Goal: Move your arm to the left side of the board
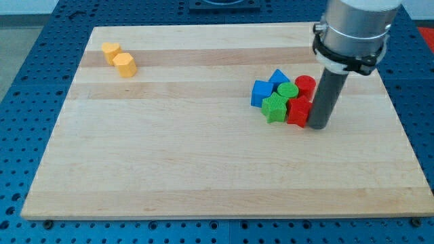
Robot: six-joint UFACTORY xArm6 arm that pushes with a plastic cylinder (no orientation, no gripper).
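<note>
My tip (318, 125) rests on the wooden board (169, 169) at the view's right, touching or almost touching the right side of a red star-like block (298, 112). This block is part of a tight cluster: a red cylinder (305, 86), a green cylinder (287, 91), a green star-like block (274, 107), a blue cube-like block (260, 93) and a blue triangular block (278, 78). The cluster lies just left of the rod. Two yellow blocks (110, 51) (125, 65) sit touching each other near the board's top left corner.
The arm's grey wrist (352, 30) hangs over the board's top right. Around the board is a blue perforated table (27, 81). The board's left edge runs diagonally at the view's left.
</note>
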